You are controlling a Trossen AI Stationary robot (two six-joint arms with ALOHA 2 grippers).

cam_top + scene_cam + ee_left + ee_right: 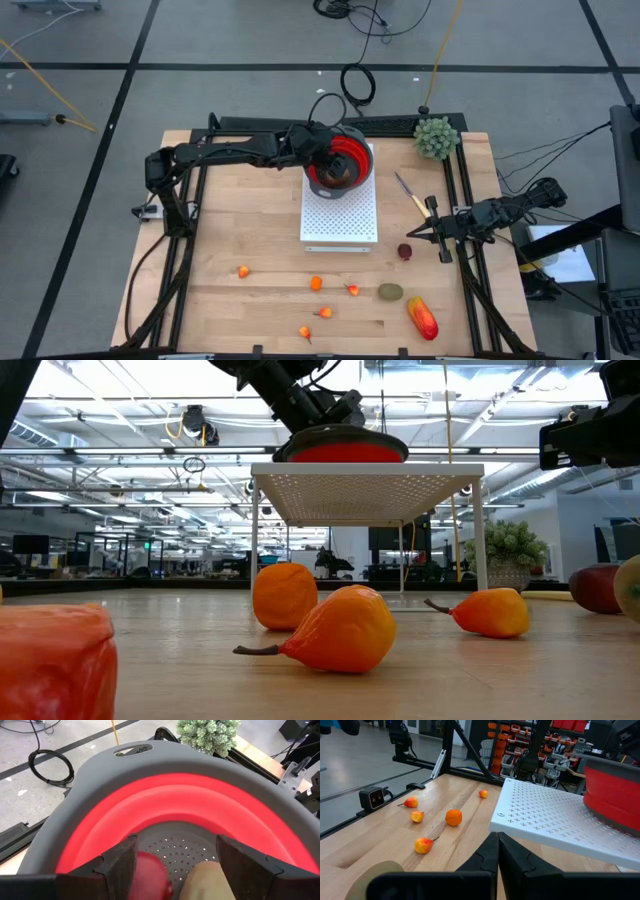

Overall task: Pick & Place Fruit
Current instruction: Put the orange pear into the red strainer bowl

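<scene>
A grey bowl with a red inner wall (345, 158) (200, 800) stands on a white perforated stand (340, 215) (368, 482) at the table's middle. My left gripper (328, 160) (175, 845) hovers open over the bowl. Below its fingers a red fruit (150, 870) and a tan one (202, 877) lie on the bowl's holed bottom. Several small orange fruit (316, 283), a brown-green oval (390, 291), a red-orange oblong (422, 317) and a dark-red ball (404, 251) lie on the near half of the table. My right gripper (418, 234) (498, 840) waits shut at the table's right side.
A green spiky plant (436, 137) (207, 734) stands at the far right corner. A yellow-handled knife (411, 194) lies right of the stand. Black frame rails (470, 200) run along the table's left and right sides. Bare wood lies left of the stand.
</scene>
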